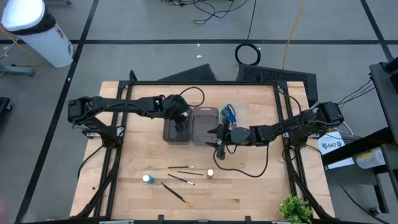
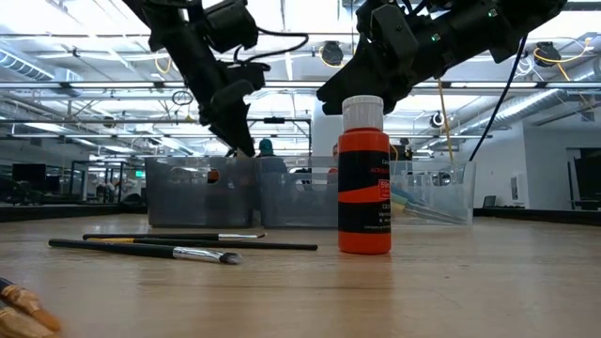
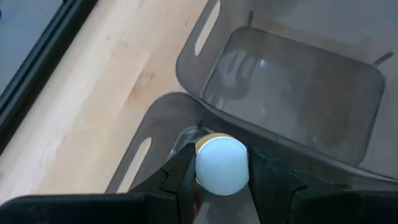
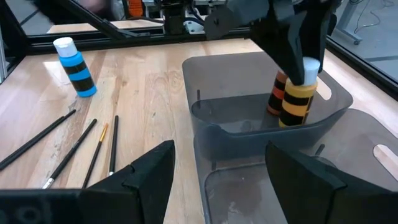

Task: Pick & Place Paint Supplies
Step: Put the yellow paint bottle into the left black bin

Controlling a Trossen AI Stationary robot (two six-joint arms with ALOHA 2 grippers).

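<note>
High view shows the pale wooden table with both dark arms reaching to the three trays at its middle. The smoky grey plastic tray on the left takes the bottles; the grey middle tray beside it looks bare, and the clear tray next along holds blue-handled scissors.

The left gripper hangs over the first tray, its fingers clamped on the white cap of a yellow-and-black striped paint bottle, held upright so it can be stood on the tray floor. A second bottle, orange with dark bands, stands in the tray just behind it.

The right gripper waits at the right side of the middle tray, its fingers spread and holding nothing, apparently ready for the next pick.

Sorting looks roughly half done. Out on the table near the front edge stand a red-orange paint bottle with a white cap and a blue bottle with black bands, with several thin dark-handled brushes lying flat between and beside them.
</note>
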